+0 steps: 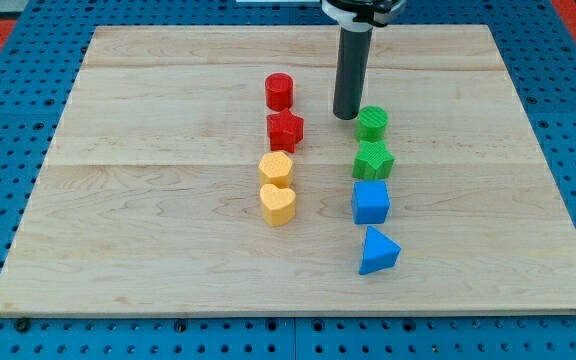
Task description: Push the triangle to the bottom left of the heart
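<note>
Well below my tip point(346, 116), the blue triangle point(378, 251) sat right of the yellow heart point(278, 204); tool bare, nothing held; I'd circle and push it leftward, low.

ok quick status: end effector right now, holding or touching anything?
No gripper: a bare rod. My tip holds nothing, resting on the board just left of the green cylinder, far from the blue triangle.

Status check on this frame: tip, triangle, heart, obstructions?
My tip up top, beside green cylinder. Blue triangle block untouched, right of yellow heart block. Path between clear.
</note>
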Motion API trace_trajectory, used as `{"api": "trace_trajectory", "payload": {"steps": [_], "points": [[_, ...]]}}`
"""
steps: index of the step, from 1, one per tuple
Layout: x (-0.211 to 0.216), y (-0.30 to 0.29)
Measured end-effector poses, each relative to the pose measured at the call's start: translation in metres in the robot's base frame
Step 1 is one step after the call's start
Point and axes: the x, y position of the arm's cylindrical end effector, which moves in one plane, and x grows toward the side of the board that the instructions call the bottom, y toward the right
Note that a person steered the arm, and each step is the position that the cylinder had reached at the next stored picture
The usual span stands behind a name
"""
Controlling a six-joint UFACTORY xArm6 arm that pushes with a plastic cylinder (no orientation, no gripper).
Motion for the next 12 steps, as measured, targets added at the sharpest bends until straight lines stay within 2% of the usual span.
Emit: {"api": "trace_trajectory", "payload": {"steps": [2,3,4,5,6,7,8,9,10,11,12], "points": [[0.005,0.014],[-0.015,0.063],[0.042,0.128],[0.139,0.115],[0.179,0.063],[0.222,0.055],[0.226,-0.014],[0.202,-0.045],[0.199,-0.041],[0.172,-0.049],[0.144,-0.081]]}}
